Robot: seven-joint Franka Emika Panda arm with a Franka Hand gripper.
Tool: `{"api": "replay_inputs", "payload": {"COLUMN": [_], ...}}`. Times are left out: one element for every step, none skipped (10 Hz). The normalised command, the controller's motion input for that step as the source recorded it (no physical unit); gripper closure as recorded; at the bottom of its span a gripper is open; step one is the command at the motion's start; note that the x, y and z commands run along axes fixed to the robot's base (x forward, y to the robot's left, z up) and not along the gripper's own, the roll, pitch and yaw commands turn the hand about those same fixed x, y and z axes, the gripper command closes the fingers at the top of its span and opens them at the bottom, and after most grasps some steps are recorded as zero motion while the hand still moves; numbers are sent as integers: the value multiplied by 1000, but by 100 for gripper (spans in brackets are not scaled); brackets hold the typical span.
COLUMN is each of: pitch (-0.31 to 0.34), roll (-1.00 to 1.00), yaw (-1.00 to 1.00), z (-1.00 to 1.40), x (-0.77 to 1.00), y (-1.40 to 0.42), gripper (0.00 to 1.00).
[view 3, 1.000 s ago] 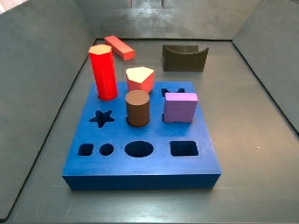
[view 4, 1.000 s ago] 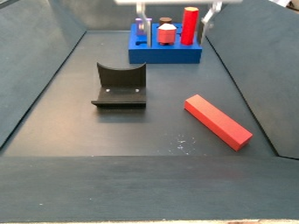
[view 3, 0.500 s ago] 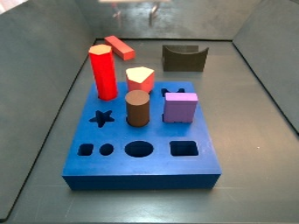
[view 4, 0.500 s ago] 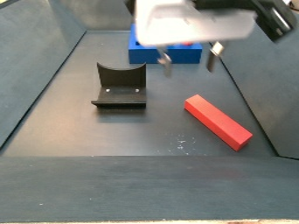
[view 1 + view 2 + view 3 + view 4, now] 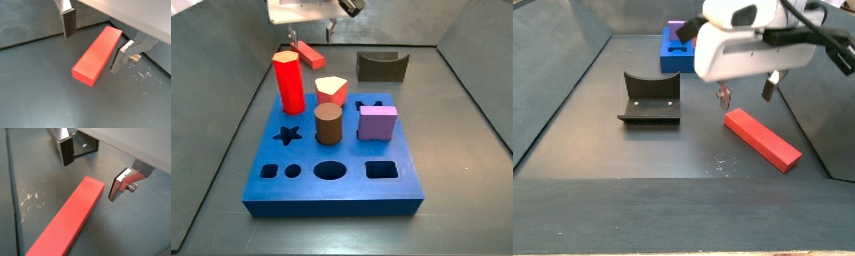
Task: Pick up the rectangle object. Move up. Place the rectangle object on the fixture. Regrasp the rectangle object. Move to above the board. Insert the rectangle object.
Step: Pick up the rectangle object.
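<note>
Rectangle object (image 5: 99, 54) lies flat on the floor, well apart from the fixture (image 5: 651, 98). The gripper (image 5: 93, 37) hangs above its far end, fingers spread to either side of its long axis, touching nothing.

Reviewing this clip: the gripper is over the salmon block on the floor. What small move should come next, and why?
Probably a straight descent. The gripper hangs open above the rectangle object, which lies flat on the floor, one finger on each long side in both wrist views, neither touching. Lowering until the pads flank the block should allow closing.
</note>
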Motion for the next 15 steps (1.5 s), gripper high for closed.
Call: {"api": "replay_inputs", "payload": {"pitch": [-159,-129,-156,-199,-243,-247,-253,-246,-204,-193,-181,-173,-154,-170,-269], "roll": [0,-27,-60,-107,-141,-187,-226,-267,-366,-391,-359,-327,-309,-301,-270], "yaw": [389,371,366,346,266,203,166,163,123,86,74,43,0,0,-71], "z": [-934,-866,-783,-657,-560,-489,-417,-369,-274,-251,-349,-423,-497,-486,-351], "x": [-200,-223,-146,-43,0,0,0,0,0,0,0,0,0,-17,-191], "y": [134,29,0,0,-37,-71,-69,-31,0,0,0,23,54,40,0], "gripper": [0,0,0,0,0,0,0,0,0,0,0,0,0,0,0]}}
